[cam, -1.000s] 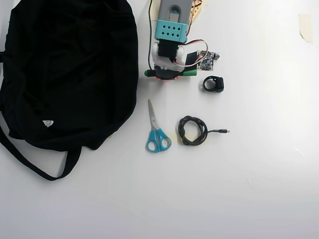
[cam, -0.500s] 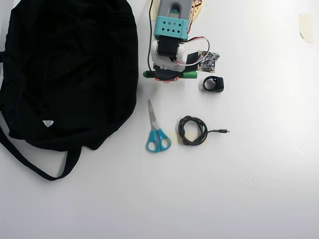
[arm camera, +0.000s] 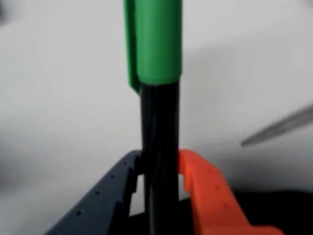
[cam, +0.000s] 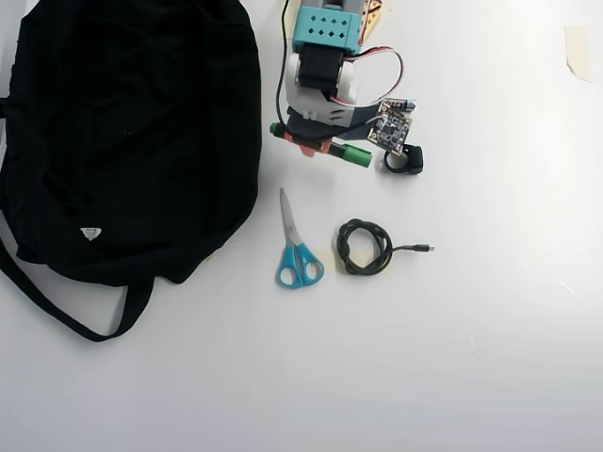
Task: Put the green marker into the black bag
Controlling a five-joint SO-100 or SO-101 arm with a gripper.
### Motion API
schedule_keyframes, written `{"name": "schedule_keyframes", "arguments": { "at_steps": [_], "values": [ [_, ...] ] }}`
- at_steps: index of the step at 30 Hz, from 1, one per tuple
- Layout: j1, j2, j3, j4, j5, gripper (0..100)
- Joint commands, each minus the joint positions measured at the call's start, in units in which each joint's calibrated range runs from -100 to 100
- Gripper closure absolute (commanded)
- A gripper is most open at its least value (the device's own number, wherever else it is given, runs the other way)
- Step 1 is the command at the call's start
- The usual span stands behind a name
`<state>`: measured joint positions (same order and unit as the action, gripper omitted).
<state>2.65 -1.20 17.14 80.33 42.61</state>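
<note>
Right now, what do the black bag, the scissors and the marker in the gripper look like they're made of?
The black bag: soft matte fabric, judging by its slumped shape and limp straps. The scissors: grey, probably metal blades with glossy blue handles, likely plastic. The green marker: smooth plastic by its look, green cap, shiny black barrel, clamped in the gripper.

The end effector (arm camera: 159, 169) pairs a dark navy finger with an orange one. From overhead, the arm (cam: 325, 56) shows a teal perforated plate, white housing, red-and-white wires and a small circuit board (cam: 392, 127).
</note>
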Motion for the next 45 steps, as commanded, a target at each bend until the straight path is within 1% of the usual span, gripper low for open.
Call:
{"name": "schedule_keyframes", "arguments": {
  "at_steps": [1,6,12,18,22,23,27,30,33,39,45],
  "values": [
    [-0.4,-4.61,-2.49,0.29,-4.33,98],
    [-0.63,-6.6,-2.49,0.29,-11.88,98],
    [0.12,-8.92,-2.58,0.03,-22.69,98],
    [3.11,-9.67,-2.58,0.29,-28.82,98],
    [6.4,-11.58,-2.49,0.29,-30.13,98],
    [8.35,-12.57,-3.3,0.29,-31.08,98],
    [10.44,-14.07,-7.08,0.29,-31.5,98],
    [12.31,-14.15,-9.77,0.29,-33.54,98],
    [14.78,-14.15,-10.94,0.29,-33.96,98],
    [22.41,-14.15,-13.27,-0.32,-36.95,98],
    [29.82,-13.82,-14.44,-1.18,-36.79,98]
  ]
}}
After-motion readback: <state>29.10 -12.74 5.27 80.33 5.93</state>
